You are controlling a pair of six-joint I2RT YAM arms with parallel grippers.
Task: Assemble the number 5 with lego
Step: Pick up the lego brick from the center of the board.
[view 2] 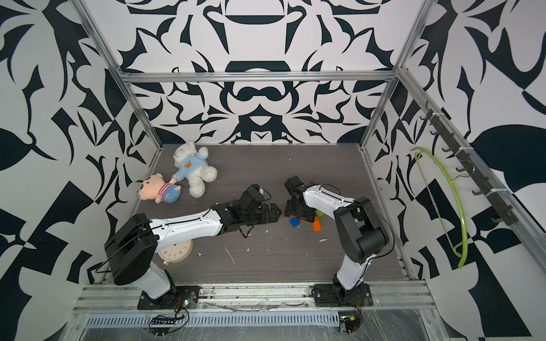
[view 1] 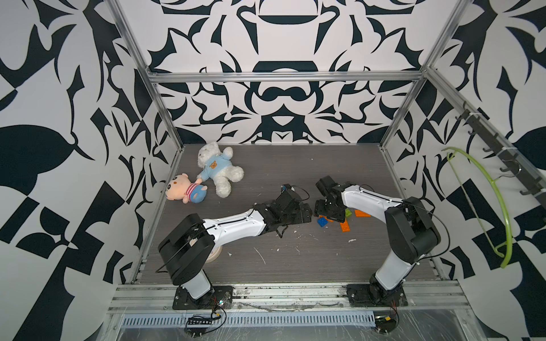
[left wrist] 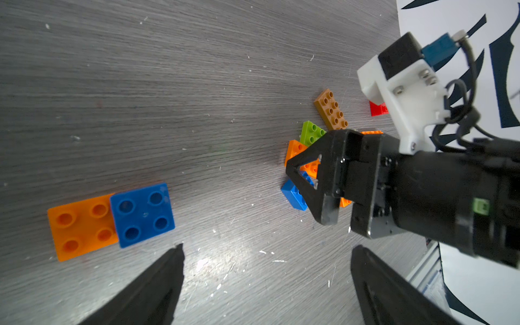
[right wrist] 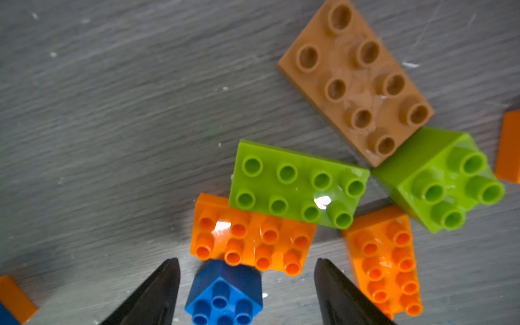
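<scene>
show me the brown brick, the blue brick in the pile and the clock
brown brick (right wrist: 356,81): right wrist view, middle of its studded top
blue brick (right wrist: 225,298): right wrist view, on its studded face
clock (view 2: 177,253): a top view, the part of its face that shows

Loose cluster of mixed-colour lego bricks (right wrist: 298,185)

Glossy, smooth plastic lego bricks (right wrist: 298,185) sit on a matt, scuffed, wood-grain tabletop (right wrist: 112,112).
</scene>
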